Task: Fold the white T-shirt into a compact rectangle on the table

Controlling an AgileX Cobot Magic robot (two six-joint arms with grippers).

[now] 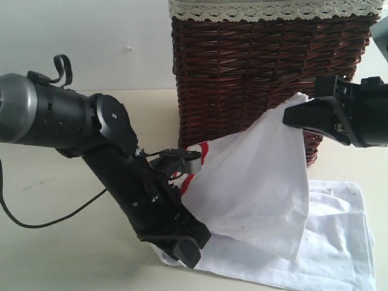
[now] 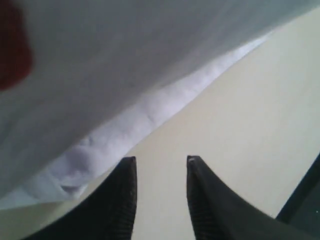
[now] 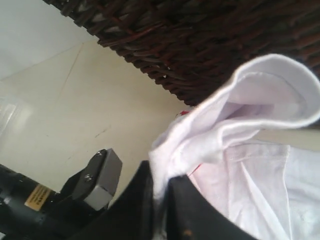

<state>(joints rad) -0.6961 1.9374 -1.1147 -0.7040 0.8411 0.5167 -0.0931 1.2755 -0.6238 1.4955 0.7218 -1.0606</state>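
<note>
The right gripper [image 3: 160, 175] is clamped on a bunched edge of the white T-shirt [image 1: 254, 182], holding that fold up above the table [image 1: 60, 242] in front of the wicker basket [image 1: 242, 66]. The rest of the shirt drapes down to the table. The left gripper [image 2: 160, 162] sits low beside the shirt's edge, jaws apart and holding nothing.

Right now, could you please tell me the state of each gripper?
Left gripper: open, nothing between its jaws.
Right gripper: closed on the white T-shirt.
</note>
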